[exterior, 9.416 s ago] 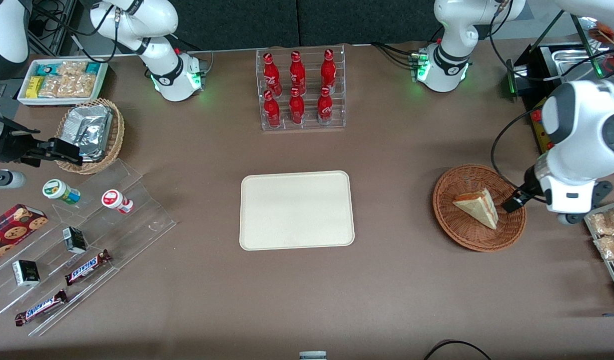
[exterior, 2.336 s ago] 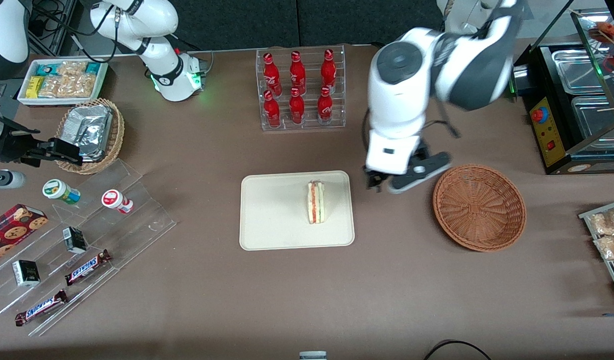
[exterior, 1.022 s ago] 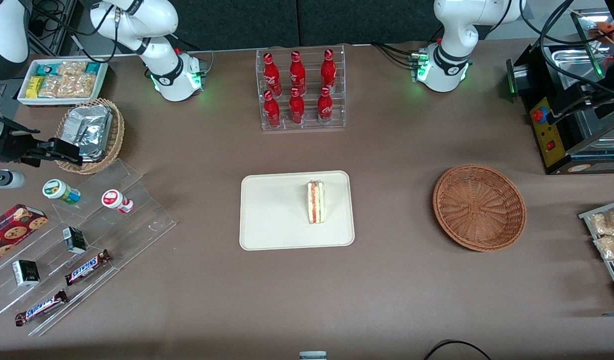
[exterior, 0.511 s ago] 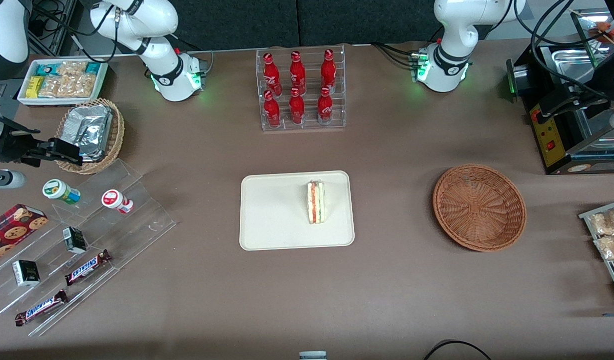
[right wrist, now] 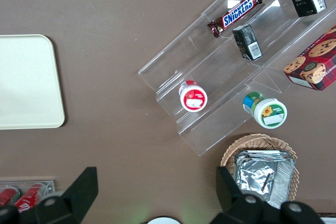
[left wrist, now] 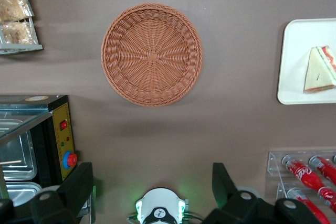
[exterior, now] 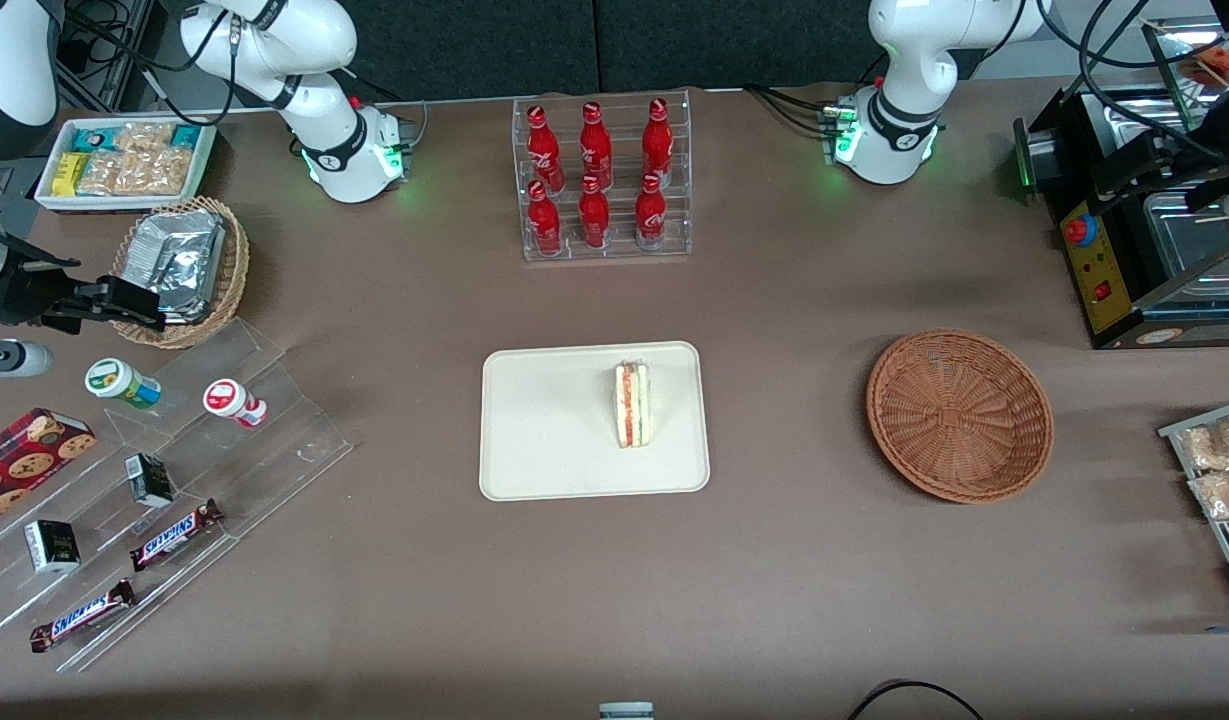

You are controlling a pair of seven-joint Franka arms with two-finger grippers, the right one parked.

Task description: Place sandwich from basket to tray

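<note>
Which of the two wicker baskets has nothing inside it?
The reddish-brown basket beside the tray; the tan one holds foil packets. The gripper hangs high above.

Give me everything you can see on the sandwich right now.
The sandwich is a clear-wrapped triangular wedge of white bread, standing on edge with its red-orange and green filling layers facing up. It rests on the cream tray, toward the basket's end, touching only the tray. The basket is empty. The tool is open, raised well above the table near the working arm's base, holding nothing.
</note>
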